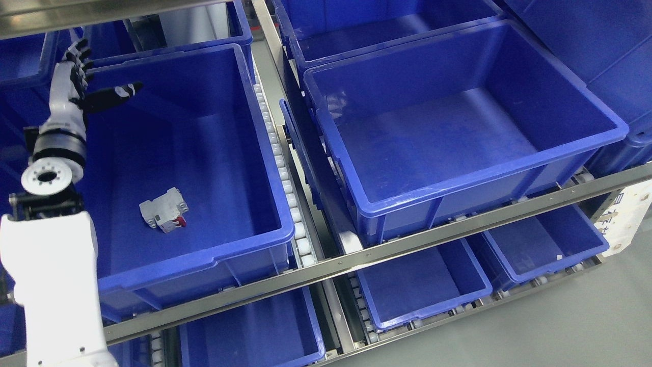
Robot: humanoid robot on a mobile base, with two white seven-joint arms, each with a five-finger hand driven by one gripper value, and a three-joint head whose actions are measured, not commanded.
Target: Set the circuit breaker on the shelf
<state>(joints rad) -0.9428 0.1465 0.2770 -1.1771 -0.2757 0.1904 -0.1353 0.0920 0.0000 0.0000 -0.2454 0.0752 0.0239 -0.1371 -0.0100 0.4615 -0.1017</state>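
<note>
A grey circuit breaker [164, 210] with a red switch lies on the floor of the left blue bin [244, 153], near its front. My left hand [84, 81] hangs over the bin's far left corner, well above and behind the breaker. Its fingers are spread and hold nothing, with the thumb pointing right. The white left forearm rises from the lower left corner of the head view. The right arm does not show.
A second large blue bin [458, 168] stands to the right on the same shelf level, behind a steel rail [407, 244]. Roller tracks run between the bins. More blue bins sit on the level below and further back. Grey floor shows at the lower right.
</note>
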